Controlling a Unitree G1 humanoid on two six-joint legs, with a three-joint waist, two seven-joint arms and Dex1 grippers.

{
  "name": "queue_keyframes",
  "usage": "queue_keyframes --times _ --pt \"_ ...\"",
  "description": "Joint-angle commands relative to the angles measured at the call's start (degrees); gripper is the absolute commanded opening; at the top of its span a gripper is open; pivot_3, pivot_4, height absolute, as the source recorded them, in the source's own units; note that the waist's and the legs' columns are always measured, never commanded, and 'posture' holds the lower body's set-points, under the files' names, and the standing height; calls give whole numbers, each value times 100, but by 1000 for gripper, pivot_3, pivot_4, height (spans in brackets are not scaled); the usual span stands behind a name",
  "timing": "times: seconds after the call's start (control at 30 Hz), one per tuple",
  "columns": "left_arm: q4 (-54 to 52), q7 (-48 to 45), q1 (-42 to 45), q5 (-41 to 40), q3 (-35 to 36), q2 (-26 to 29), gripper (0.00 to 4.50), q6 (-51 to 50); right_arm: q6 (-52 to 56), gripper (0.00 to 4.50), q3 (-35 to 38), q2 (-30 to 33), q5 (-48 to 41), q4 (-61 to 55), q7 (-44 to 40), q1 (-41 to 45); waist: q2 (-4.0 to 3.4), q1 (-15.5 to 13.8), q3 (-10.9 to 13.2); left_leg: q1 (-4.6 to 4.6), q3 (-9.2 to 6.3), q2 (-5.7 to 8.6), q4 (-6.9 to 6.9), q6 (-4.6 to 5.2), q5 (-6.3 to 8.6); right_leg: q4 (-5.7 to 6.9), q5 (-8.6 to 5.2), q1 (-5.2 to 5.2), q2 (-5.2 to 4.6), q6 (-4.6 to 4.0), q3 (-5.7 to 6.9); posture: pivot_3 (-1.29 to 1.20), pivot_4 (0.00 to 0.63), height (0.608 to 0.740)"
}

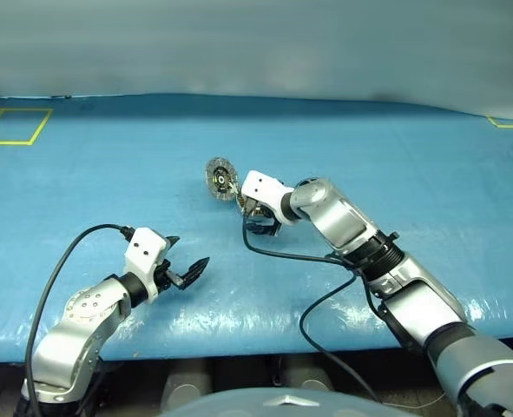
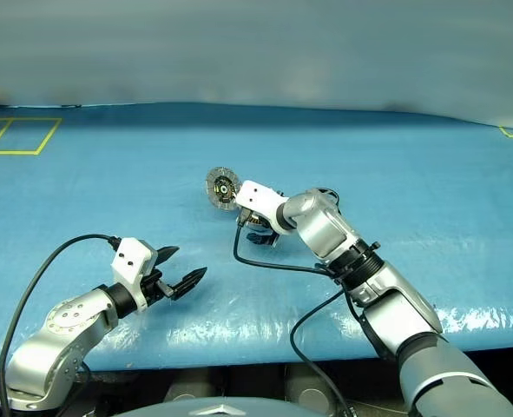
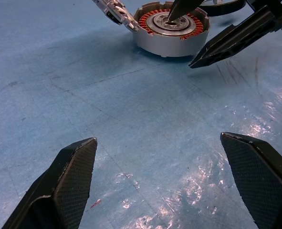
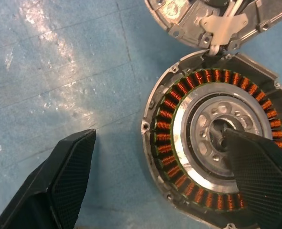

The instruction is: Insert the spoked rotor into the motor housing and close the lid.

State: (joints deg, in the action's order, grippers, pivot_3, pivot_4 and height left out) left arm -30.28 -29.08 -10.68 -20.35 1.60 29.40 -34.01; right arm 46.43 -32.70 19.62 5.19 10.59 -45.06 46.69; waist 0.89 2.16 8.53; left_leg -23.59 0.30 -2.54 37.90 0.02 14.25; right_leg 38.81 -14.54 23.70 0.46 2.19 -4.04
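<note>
The blue table (image 1: pixel 395 156) spreads wide and mostly bare, its near edge running along the bottom of the head views and its far edge under a pale wall (image 1: pixel 256 43); yellow tape outlines (image 1: pixel 13 126) mark the far corner at ten o'clock.

The right gripper (image 4: pixel 164 176) hangs over the motor housing (image 4: pixel 179 124) near table centre, jaws spread wide and holding nothing, one finger (image 4: pixel 260 167) over the silver centre, the other over bare table.

The housing's copper ring surrounds a silver disc with round holes, the housing's own centre, the spoked rotor (image 4: pixel 212 131) not yet seated.

The lid (image 1: pixel 220 176) stands tilted open at the housing's eleven o'clock, hinged at its edge.

The left gripper (image 1: pixel 187 258) hovers at seven o'clock, well apart, wide open and empty.
</note>
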Motion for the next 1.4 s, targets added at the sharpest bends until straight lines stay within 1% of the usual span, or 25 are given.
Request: queue_keyframes --times 0.03,0.1,0.2,0.37,0.4,0.57,0.77,0.87,1.0,1.13,1.23,1.4 --pt "-138 -28 18 -5 32 -10 4500 136 -60 4463 -2 -63 64 208 -63 75 1 -1 0 2 0 0 0 0 0 0 0 -3 0 0 1 0 150 740" --pt "-137 -22 19 1 26 -13 4500 136 -99 4463 2 -98 96 301 -76 107 1 -1 0 3 -1 0 1 0 0 0 0 -4 0 0 1 0 150 740" --pt "-154 -24 -4 -3 29 -12 4500 138 -88 3901 5 -144 76 267 -193 140 1 -4 0 3 0 0 3 0 0 0 0 -4 0 0 1 0 150 740" --pt "-137 12 -70 146 63 12 4500 375 179 2291 -2 -255 -64 -45 -427 65 1 21 -1 2 0 -1 -3 0 0 0 0 -1 1 0 0 0 150 740" --pt "-124 12 -87 165 72 9 4500 427 269 2045 31 -302 -106 -96 -444 44 2 35 -1 4 -1 -3 -5 0 0 0 0 -1 3 -1 0 0 150 740" --pt "-111 -57 -318 197 164 -56 4500 896 1003 1984 126 -630 -293 -682 -326 -201 1 88 -1 6 -3 -6 -7 -1 0 4 -2 0 4 -5 1 0 150 740" --pt "-80 -255 -813 347 183 -70 4500 1794 1883 1984 -126 -869 -405 -1703 -47 -753 4 140 -3 5 -4 -7 -13 -1 1 3 -4 3 -3 -7 0 0 150 740" --pt "-42 -393 -1059 493 136 9 4500 2174 2216 1984 -224 -920 -424 -2021 156 -986 4 144 -4 7 -4 -7 -15 -1 1 3 -8 2 -6 -13 2 0 150 740" --pt "-33 -450 -1139 406 181 -25 4500 2223 2500 1984 -174 -879 -504 -2251 356 -1188 5 142 -5 15 -4 -8 -13 -2 1 3 -20 -5 -6 -28 5 0 150 740" --pt "-44 -485 -1170 376 191 -33 4500 2219 2944 1984 -38 -895 -672 -2570 571 -1387 9 137 -7 15 -4 -7 -12 -2 1 3 -25 -7 -7 -14 5 0 150 740" --pt "-44 -501 -1185 381 182 -35 4500 2209 3286 1984 62 -969 -800 -2832 784 -1534 11 134 -9 14 -6 -7 -16 -1 1 3 -21 -6 -9 -11 5 0 150 740" --pt "2 -543 -1125 375 113 -36 4500 2172 3779 1984 201 -1282 -961 -3187 1247 -1699 10 138 -9 15 -8 -7 -21 -1 1 3 -23 -5 -7 -10 6 0 150 740"
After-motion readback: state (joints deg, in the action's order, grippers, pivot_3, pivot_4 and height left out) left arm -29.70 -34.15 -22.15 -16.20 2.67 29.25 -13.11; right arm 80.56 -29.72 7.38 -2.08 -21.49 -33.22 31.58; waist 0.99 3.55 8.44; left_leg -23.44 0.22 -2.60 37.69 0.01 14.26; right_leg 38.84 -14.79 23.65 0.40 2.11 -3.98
